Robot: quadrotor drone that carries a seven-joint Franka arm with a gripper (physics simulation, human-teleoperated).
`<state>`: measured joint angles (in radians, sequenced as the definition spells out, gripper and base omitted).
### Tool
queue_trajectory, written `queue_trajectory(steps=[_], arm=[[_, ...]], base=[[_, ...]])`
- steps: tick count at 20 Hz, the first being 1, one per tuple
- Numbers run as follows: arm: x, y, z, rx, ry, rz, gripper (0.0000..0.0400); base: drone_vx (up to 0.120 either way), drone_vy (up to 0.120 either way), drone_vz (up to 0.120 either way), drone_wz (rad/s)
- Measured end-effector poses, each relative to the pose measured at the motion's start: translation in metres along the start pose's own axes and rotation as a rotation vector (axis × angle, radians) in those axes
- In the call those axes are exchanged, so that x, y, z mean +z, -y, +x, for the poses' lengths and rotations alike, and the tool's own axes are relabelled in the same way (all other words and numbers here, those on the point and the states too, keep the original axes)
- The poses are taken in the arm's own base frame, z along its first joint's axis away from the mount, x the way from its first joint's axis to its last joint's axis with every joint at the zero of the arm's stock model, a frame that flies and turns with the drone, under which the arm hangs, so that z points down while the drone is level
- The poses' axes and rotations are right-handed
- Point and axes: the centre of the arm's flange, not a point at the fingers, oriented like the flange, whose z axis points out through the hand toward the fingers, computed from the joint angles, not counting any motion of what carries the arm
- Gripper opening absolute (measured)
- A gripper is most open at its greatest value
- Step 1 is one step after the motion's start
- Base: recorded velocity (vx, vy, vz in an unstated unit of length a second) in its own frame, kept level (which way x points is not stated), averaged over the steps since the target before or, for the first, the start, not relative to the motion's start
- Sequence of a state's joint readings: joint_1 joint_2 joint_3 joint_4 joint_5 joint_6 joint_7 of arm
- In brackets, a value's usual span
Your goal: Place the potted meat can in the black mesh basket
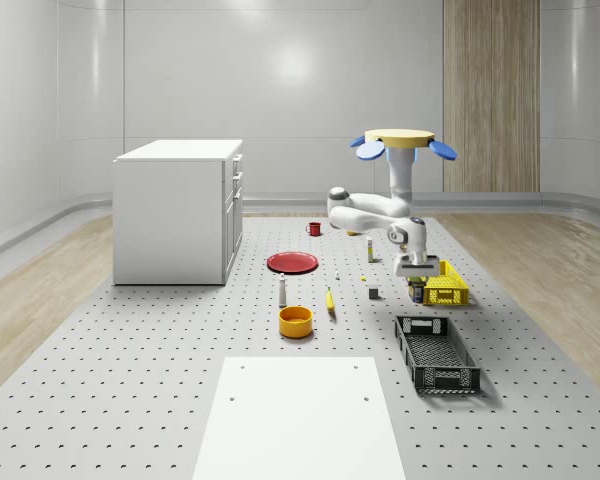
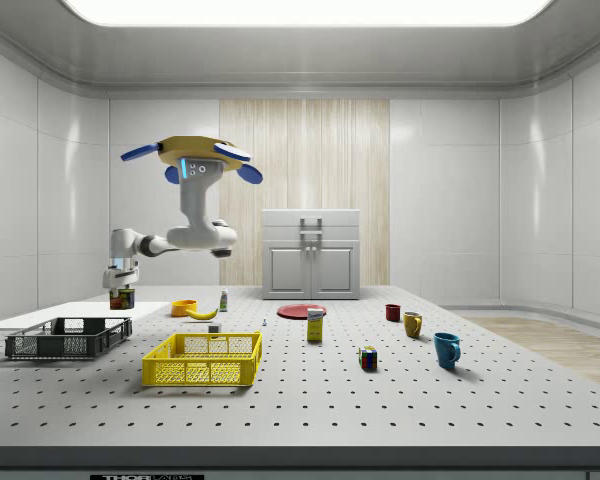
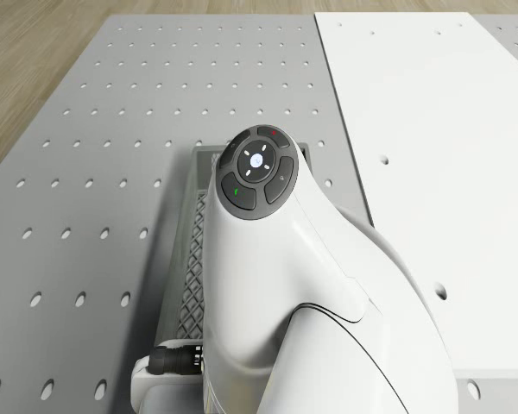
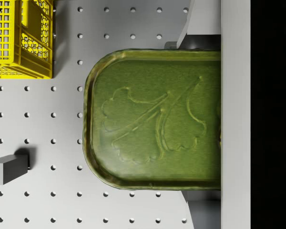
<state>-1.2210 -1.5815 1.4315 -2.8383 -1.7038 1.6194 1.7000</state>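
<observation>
- The drone (image 1: 401, 141) hovers well above the perforated table (image 1: 130, 400), its white arm (image 1: 365, 210) bent down so that the gripper (image 1: 417, 274) hangs between the yellow basket (image 1: 446, 285) and the black mesh basket (image 1: 436, 352).
- The potted meat can (image 4: 155, 117) is held off the table: in the wrist view its embossed green lid sits between the two pale fingers (image 4: 195, 21), which look closed against its sides, though the actual contact is hard to make out.
- In the side view the can (image 2: 122, 297) hangs under the gripper (image 2: 120, 283), above the far end of the black basket (image 2: 68, 338) and clear of its rim.
- Progress, by these pictures: the pick-up is done and the can is airborne; what is left is to bring it over the basket's open top, lower it in and let go.
- The can is a rounded-corner rectangle with a raised rim and a leaf-like relief pressed into dull green metal.
- The target is a long, shallow tray of dark open mesh with a solid rim; the drone view shows its lattice floor (image 3: 190, 293) beneath the arm's glossy white shell (image 3: 311, 293).
- The yellow basket (image 4: 21, 38) has the same grid-walled build in bright plastic.
- A small grey block (image 4: 8, 168) sits on the matte, hole-dotted tabletop nearby.
</observation>
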Motion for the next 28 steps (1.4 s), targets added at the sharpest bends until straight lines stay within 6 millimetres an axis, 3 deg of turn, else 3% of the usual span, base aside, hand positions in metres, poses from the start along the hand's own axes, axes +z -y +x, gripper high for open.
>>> queue_trajectory(steps=[22, 28], arm=[[0.0, 0.0, 0.0, 0.0, 0.0, 0.0, 0.0289], [0.0, 0.0, 0.0, 0.0, 0.0, 0.0, 0.0289]], base=[[0.12, 0.0, -0.002, 0.0], [0.12, 0.0, -0.113, 0.0]])
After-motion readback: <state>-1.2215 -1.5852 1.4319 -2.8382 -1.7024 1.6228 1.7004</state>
